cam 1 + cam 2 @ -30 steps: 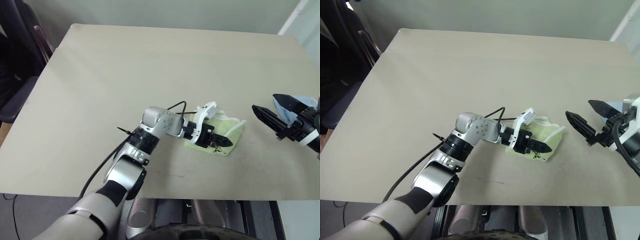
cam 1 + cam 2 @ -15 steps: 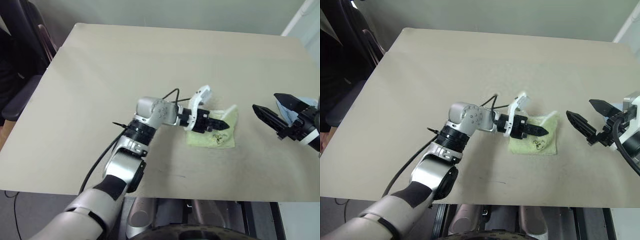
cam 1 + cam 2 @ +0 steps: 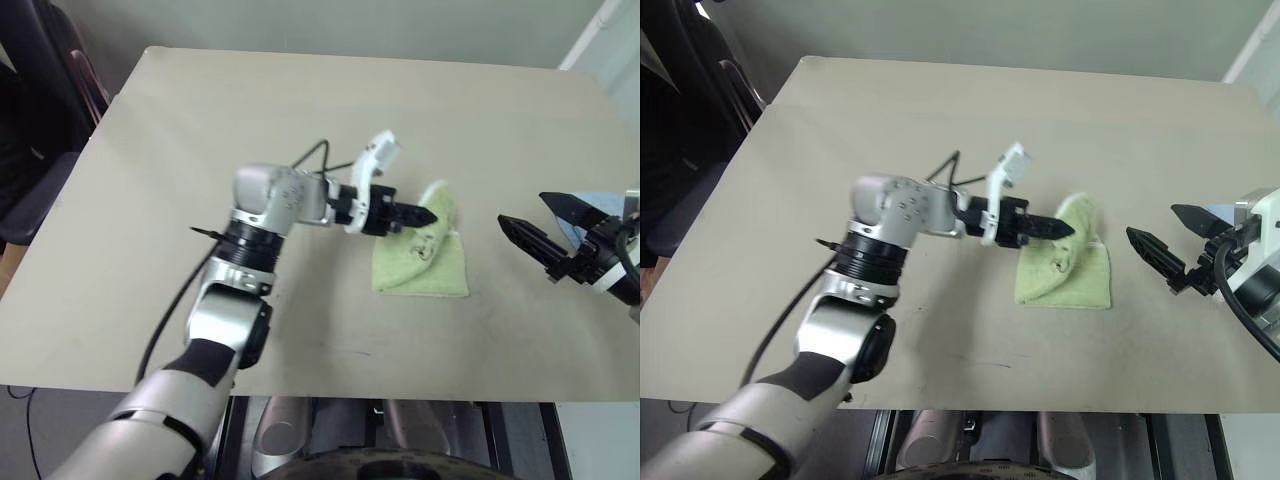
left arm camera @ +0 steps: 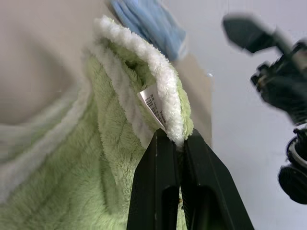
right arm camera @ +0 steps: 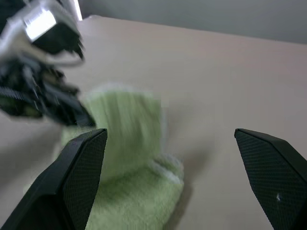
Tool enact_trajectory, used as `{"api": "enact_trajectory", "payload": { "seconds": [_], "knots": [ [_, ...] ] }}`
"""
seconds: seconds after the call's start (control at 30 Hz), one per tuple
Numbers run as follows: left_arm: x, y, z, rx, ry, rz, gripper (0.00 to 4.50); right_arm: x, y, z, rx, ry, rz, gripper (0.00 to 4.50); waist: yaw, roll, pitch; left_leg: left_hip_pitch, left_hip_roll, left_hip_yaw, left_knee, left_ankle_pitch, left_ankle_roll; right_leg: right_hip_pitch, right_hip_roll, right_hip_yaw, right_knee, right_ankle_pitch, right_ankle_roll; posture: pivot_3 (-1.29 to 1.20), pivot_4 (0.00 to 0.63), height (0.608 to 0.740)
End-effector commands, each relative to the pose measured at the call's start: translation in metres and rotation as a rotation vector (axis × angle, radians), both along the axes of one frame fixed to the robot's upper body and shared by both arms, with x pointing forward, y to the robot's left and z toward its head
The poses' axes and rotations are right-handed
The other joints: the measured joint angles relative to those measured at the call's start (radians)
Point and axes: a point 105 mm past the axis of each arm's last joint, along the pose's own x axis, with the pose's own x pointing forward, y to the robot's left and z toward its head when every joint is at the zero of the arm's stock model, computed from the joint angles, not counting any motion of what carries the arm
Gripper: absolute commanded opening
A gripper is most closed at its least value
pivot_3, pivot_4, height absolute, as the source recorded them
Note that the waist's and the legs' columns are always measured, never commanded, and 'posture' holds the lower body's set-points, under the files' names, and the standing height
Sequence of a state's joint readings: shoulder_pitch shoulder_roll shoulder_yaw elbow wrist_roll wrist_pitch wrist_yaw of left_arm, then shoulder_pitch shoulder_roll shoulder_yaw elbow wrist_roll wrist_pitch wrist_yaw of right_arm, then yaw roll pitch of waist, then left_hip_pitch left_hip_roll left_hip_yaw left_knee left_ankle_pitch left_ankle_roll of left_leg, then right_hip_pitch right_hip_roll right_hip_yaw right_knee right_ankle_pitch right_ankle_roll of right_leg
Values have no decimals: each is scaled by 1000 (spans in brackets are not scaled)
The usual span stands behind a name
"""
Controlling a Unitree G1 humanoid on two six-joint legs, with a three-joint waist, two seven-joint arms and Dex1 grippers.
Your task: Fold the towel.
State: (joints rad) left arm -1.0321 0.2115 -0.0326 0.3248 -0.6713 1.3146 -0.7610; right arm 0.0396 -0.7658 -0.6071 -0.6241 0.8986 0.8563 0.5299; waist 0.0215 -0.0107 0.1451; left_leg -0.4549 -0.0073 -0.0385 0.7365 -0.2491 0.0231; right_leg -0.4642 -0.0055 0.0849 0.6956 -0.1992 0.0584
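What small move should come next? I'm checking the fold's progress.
Probably carry the lifted edge across and lay it down. The left claw is shut on the towel at its white edging, part raised off the table; the right claw waits open beside it.

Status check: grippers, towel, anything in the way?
Left gripper shut on towel edge, one side raised off the table. Right gripper open, empty, beside towel. Nothing blocking.

Head pair looks down over the table (image 3: 300,120) — wrist cameras sit close along each claw.
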Motion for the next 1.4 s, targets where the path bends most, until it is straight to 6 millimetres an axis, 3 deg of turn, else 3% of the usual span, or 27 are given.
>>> {"api": "enact_trajectory", "payload": {
  "seconds": [0.03, 0.2, 0.37, 0.63, 0.87, 1.23, 1.4],
  "knots": [
    [2, 19, 31, -53, -61, 32, 27, -1, -3, 10, -22, -50, -11, 4500, 1, 0, 0, 0, 0, 0, 0, 0, 0, 0, 0, 0, 0, 0, 0, 0, 150, 697],
    [0, 56, 45, -38, -87, 108, 27, 5, -1, 7, -22, -42, 0, 4500, 3, 0, 0, -1, 0, 0, 0, 0, 1, 0, -1, 0, 0, 0, 0, 0, 150, 697],
    [-9, 70, 45, -24, -81, 113, 27, 11, 0, 7, -21, -46, 13, 4500, 6, 0, 0, -1, 0, 0, 0, 0, 0, -1, -1, 0, 0, -1, -1, 0, 150, 697],
    [-31, 33, 14, 23, -48, -53, 27, 18, 3, 6, -36, -49, 19, 4500, 10, 0, 0, -1, -1, 0, 0, 1, -1, 0, -1, 0, 0, 0, -2, 0, 150, 697],
    [-35, 1, -11, 58, -8, -117, 27, 10, -3, 4, -54, -49, -24, 4500, 9, 0, 0, 0, 0, 0, 0, 1, 0, 0, -1, -1, 0, 1, -2, 0, 150, 697],
    [-31, -43, -30, 41, 13, -169, 27, 1, -7, 2, -59, -49, -67, 4500, 9, 0, 0, 0, 0, 0, 1, 2, 1, 1, -2, 0, 0, 2, 0, 0, 150, 697],
    [-34, -53, -32, 33, 16, -195, 27, 1, -8, 2, -60, -50, -76, 4500, 9, 0, 0, 0, -1, 0, 1, 2, 1, 1, -2, 0, 0, 2, 0, 0, 150, 697]
  ]
}}
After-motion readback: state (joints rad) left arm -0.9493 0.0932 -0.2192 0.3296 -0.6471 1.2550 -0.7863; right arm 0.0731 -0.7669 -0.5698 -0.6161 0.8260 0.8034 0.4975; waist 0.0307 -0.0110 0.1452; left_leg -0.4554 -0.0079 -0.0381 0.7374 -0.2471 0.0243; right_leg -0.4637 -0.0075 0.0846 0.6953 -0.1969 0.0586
